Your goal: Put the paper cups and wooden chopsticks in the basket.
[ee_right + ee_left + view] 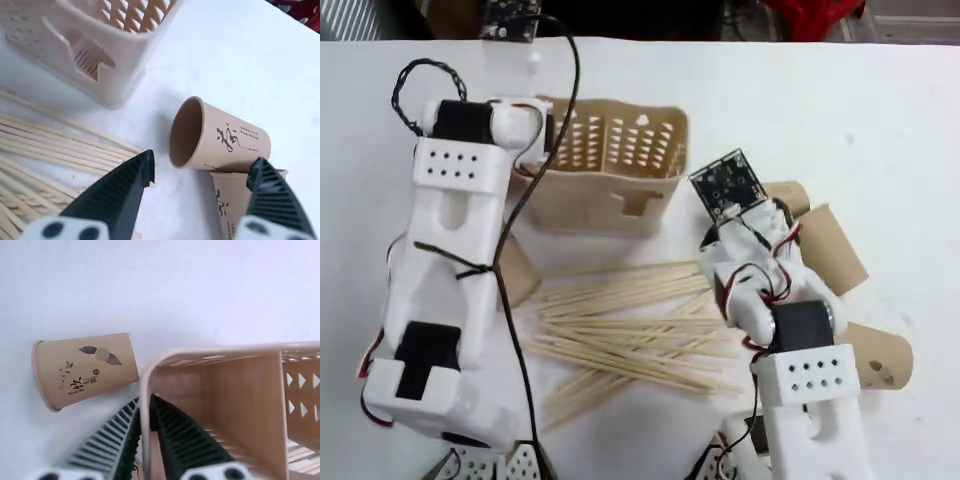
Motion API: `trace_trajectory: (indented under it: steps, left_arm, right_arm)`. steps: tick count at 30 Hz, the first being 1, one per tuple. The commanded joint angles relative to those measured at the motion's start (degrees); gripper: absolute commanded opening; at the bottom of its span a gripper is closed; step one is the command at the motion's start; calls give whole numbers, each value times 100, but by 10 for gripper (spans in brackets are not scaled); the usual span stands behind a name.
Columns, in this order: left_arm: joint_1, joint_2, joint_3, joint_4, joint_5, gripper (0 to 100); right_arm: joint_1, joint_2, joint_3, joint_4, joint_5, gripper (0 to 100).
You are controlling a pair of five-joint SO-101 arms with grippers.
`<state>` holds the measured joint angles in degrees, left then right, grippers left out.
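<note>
two roles: left gripper (145, 401), clamped on the basket (245, 400) wall, should hold it steady while right gripper (202, 160), spread wide, closes squarely round the cup (220, 137).

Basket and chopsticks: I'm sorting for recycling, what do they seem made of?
The basket looks like moulded beige plastic, matte, with crisp triangular cut-outs. The chopsticks look like bare pale wood or bamboo, thin unfinished sticks; which, I can't tell.

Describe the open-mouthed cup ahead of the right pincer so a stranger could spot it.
Find the basket, then the open right pincer beside it. Of the two cups lying ahead of it, take the cup nearer the basket, open mouth turned toward the chopsticks; its neighbour shows its printed side.
</note>
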<state>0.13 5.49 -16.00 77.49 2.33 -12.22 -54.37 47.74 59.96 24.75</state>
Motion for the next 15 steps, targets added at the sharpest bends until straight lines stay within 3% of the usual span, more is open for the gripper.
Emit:
trace_trajectory:
  steps: [1, 6, 9, 12, 15]
  left_arm:
    - [48, 207, -281, 79, 35, 98]
    - [48, 848, -334, 70, 35, 128]
    - [31, 884, -580, 149, 35, 128]
    - [31, 884, -1204, 545, 35, 128]
    - [40, 884, -2004, 1064, 35, 128]
  right_arm:
    - [110, -75, -299, 295, 237, 294]
    - [75, -92, 26, 303, 343, 294]
    - [-84, -127, 299, 303, 993, 294]
    - [-119, -127, 510, 277, 1363, 283]
    - [-127, -127, 536, 286, 1371, 210]
